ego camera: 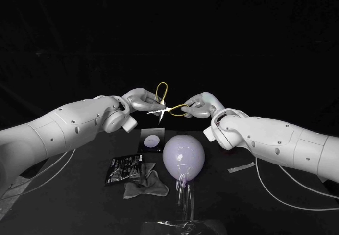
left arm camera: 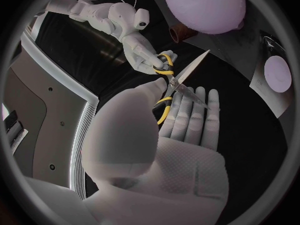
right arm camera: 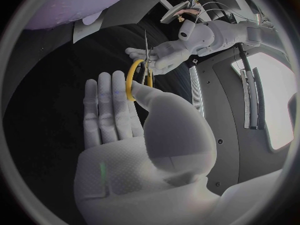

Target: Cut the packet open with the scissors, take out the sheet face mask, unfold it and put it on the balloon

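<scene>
Over the dark surface (ego camera: 84, 210), in the frame's upper middle, the left hand (ego camera: 140, 103) and right hand (ego camera: 198, 106) are both holding the scissors (ego camera: 164, 104). The packet (ego camera: 126, 169) is lying lower left of the balloon (ego camera: 183, 154).

surface: black tabletop (ego camera: 233, 210), matte | behind: dark backdrop (ego camera: 169, 39), plain and featureless | light: dim, tabletop only slightly paler than backdrop
</scene>
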